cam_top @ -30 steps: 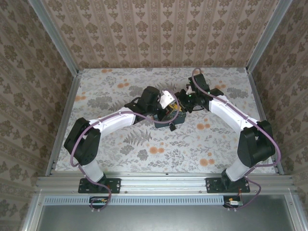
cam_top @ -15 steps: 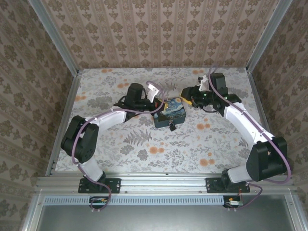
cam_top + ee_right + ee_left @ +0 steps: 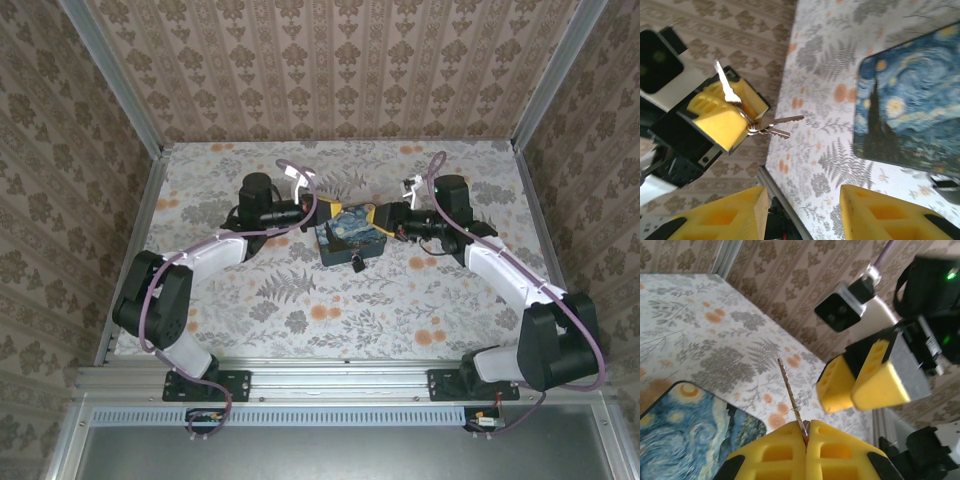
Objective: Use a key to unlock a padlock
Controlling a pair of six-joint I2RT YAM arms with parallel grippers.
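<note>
My left gripper [image 3: 807, 429] is shut on a silver key [image 3: 791, 390], whose blade sticks up out of the pads. In the right wrist view that key [image 3: 724, 86] stands above the left gripper [image 3: 735, 107], with two more keys [image 3: 776, 126] hanging from its ring. My right gripper [image 3: 802, 212] is open with nothing between its fingers and faces the left one across a short gap. From above, the left gripper [image 3: 308, 208] and right gripper [image 3: 385, 217] flank a box with a starry-night lid [image 3: 350, 232]. A small dark padlock [image 3: 357, 264] lies at the box's near edge.
The floral tabletop [image 3: 300, 300] is walled by patterned panels and metal rails [image 3: 135, 240]. The right gripper's yellow fingers [image 3: 865, 377] hang close in front of the left wrist camera. The box's corner [image 3: 685, 430] lies just below the left gripper.
Both grippers have pulled apart from over the box: the left went back and left with the key, the right swung right, then turned back toward the box.
</note>
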